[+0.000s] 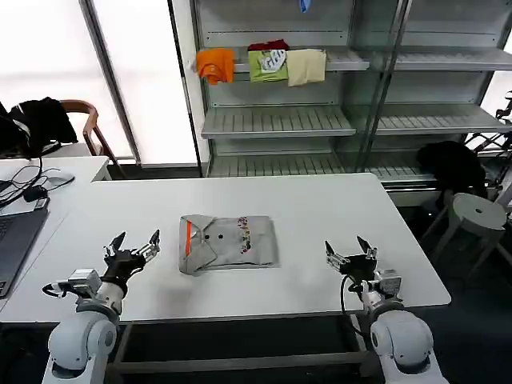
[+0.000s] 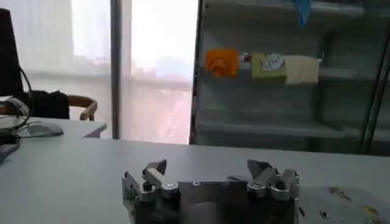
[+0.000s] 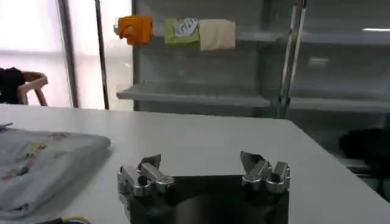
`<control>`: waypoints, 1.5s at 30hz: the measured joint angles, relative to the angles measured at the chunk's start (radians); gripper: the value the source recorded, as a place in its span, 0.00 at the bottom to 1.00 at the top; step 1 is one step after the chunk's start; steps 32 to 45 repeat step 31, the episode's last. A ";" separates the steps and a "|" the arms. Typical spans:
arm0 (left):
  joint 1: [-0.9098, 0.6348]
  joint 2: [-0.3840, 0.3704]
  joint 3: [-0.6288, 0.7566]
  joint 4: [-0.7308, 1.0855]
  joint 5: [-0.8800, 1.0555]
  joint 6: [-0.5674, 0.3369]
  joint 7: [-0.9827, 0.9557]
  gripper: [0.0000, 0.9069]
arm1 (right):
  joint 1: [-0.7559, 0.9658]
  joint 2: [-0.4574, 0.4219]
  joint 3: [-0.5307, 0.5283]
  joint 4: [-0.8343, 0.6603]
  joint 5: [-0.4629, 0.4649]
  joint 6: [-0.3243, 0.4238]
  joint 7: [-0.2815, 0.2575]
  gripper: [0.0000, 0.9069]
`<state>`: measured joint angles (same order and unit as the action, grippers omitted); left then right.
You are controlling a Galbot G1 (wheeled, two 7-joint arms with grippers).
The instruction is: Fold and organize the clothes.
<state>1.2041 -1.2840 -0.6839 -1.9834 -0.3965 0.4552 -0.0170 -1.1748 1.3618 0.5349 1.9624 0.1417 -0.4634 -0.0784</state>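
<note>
folded shirt on white table before shelves.

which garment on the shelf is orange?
The leftmost one, hanging bunched at the end of the row. Beside it come a green one with white print, then a cream one.

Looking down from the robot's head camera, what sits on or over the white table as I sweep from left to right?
Laptop at the left edge → left gripper, open → folded grey shirt lying flat mid-table → right gripper, open, near the table's right end.
</note>
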 measured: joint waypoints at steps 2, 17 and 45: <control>0.005 0.002 0.003 0.000 -0.007 -0.010 -0.005 1.00 | -0.006 -0.005 0.007 0.007 -0.017 0.005 -0.009 1.00; 0.027 -0.006 0.019 0.008 -0.019 -0.058 -0.013 1.00 | -0.023 -0.024 0.009 0.032 -0.123 0.016 -0.023 1.00; 0.029 0.014 -0.010 0.028 -0.022 -0.076 -0.002 1.00 | -0.019 -0.028 0.007 0.021 -0.158 0.032 -0.047 1.00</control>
